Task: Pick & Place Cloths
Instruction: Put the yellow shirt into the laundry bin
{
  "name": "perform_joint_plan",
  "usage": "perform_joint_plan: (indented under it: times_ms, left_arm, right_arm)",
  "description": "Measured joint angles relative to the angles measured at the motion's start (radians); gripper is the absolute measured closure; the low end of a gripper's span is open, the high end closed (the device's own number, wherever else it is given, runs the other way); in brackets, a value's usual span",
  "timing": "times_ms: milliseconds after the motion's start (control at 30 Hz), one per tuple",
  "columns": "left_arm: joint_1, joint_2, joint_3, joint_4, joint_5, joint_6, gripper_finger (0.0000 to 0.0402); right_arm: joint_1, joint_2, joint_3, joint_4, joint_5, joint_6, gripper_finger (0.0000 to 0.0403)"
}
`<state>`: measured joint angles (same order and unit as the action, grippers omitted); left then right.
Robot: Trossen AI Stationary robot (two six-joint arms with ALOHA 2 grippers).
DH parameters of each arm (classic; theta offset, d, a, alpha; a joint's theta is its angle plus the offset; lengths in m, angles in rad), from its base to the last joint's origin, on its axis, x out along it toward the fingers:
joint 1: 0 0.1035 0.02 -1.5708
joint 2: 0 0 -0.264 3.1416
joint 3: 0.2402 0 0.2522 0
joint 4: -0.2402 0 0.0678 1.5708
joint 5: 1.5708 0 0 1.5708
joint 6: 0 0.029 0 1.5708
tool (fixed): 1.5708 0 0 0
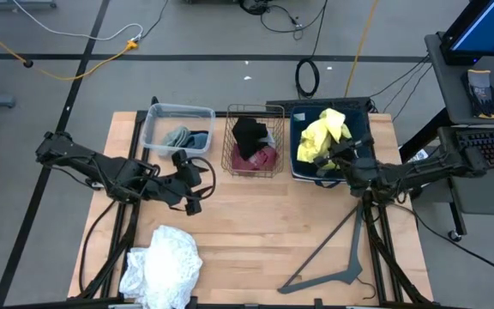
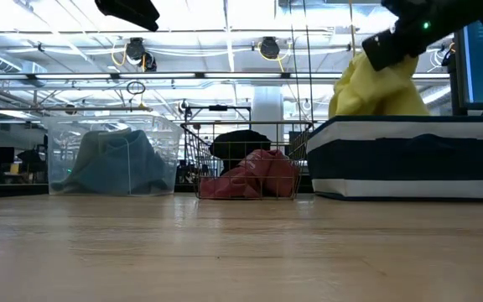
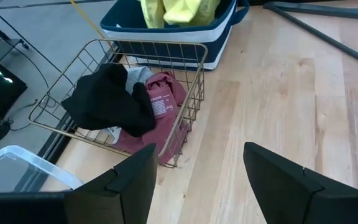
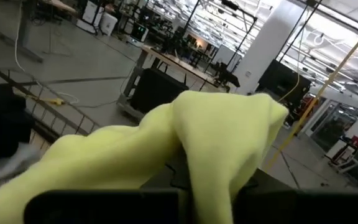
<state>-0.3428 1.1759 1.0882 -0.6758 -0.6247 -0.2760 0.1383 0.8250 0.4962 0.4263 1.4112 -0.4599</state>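
In the high view the right hand (image 1: 340,157), right of centre, is clamped on a soft yellow fabric cloth (image 1: 324,136) and holds it over the navy-and-white striped fabric bin (image 1: 302,165) at the upper right of the light wooden worktop (image 1: 256,223). In the low view the yellow cloth (image 2: 376,91) hangs from the hand above the bin's rim at upper right.

The left hand (image 1: 190,182), left of centre in the high view, hovers with its fingers (image 3: 129,180) partly open and nothing between them.

A black cloth (image 1: 249,133) lies on a maroon-pink cloth (image 1: 260,159) in the gold wire basket (image 1: 228,153), upper centre. A teal-blue cloth (image 1: 197,138) and a light grey cloth (image 1: 177,136) sit in the clear plastic tub (image 1: 154,120), upper left. A crumpled white cloth (image 1: 163,264) lies at the worktop's lower left. A grey plastic hanger (image 1: 337,262) rests at lower right.
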Motion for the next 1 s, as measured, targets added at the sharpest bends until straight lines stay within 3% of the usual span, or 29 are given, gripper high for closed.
perform_joint_plan:
  times_ms: [133,333,533,867,1000]
  left_arm:
    - [0.0,0.0,0.0,0.0,0.0,0.0,0.016]
    - [0.0,0.0,0.0,0.0,0.014,-0.009,0.016]
    - [0.0,0.0,0.0,0.0,0.029,-0.008,0.016]
    - [0.0,0.0,0.0,0.0,0.029,-0.008,0.016]
    - [0.0,0.0,0.0,0.0,0.046,-0.008,0.016]
  right_arm:
    - [-0.024,0.0,-0.004,-0.158,-0.063,0.182,0.0382]
    - [-0.147,-0.004,-0.001,-0.443,-0.276,0.507,0.0382]
    - [-0.324,-0.007,0.046,-0.677,-0.562,0.721,0.0382]
    - [-0.558,0.044,0.057,-0.84,-0.951,0.831,0.0381]
    - [-0.611,0.074,0.057,-0.84,-1.05,0.82,0.0349]
